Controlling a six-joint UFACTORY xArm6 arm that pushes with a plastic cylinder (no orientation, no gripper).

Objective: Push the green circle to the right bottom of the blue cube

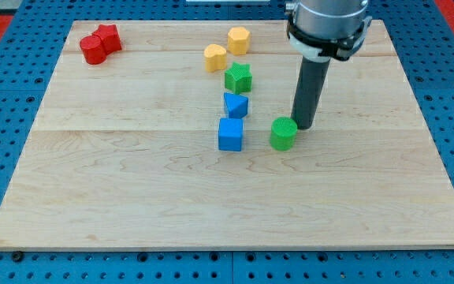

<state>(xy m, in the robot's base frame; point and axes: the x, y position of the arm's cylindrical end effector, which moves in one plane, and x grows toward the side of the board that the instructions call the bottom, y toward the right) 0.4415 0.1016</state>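
The green circle (283, 134) is a short green cylinder a little right of the board's middle. The blue cube (230, 134) stands to its left with a small gap between them, at about the same height in the view. My tip (303, 126) is at the green circle's upper right edge, touching or nearly touching it. The dark rod rises from there to the arm at the view's top.
A blue triangular block (236, 105) sits just above the blue cube, and a green star (239, 78) above that. Two yellow blocks (216, 57) (239, 39) lie near the top centre. Two red blocks (100, 43) lie at the top left. The wooden board (132, 181) rests on a blue pegboard.
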